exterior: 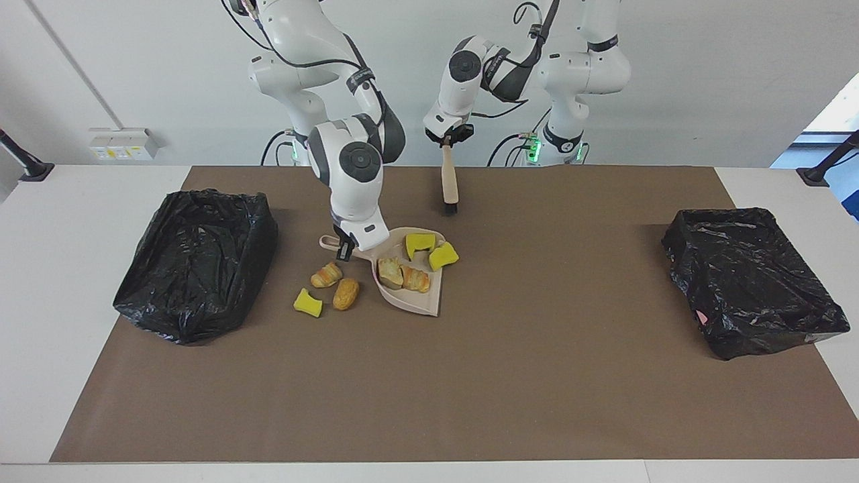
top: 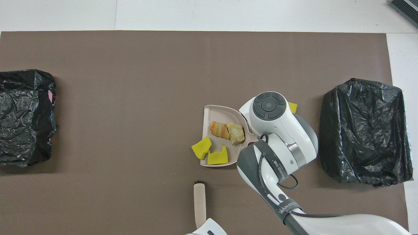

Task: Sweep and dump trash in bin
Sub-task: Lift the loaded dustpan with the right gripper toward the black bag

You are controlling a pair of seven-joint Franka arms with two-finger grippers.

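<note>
Facing view has the right gripper [exterior: 346,247] clamped on the dustpan [exterior: 409,285] handle, four trash [exterior: 402,272] bits aboard, three beside it, while the left gripper [exterior: 446,139] grips the brush [exterior: 448,181] clear, probably for dumping.

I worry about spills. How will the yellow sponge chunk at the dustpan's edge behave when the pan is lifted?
The yellow sponge chunk overhangs the dustpan edge, so it may well slip off if the pan tilts. It looks porous and light, probably tumbling rather than sliding. Its blocky shape suggests it won't roll far.
</note>
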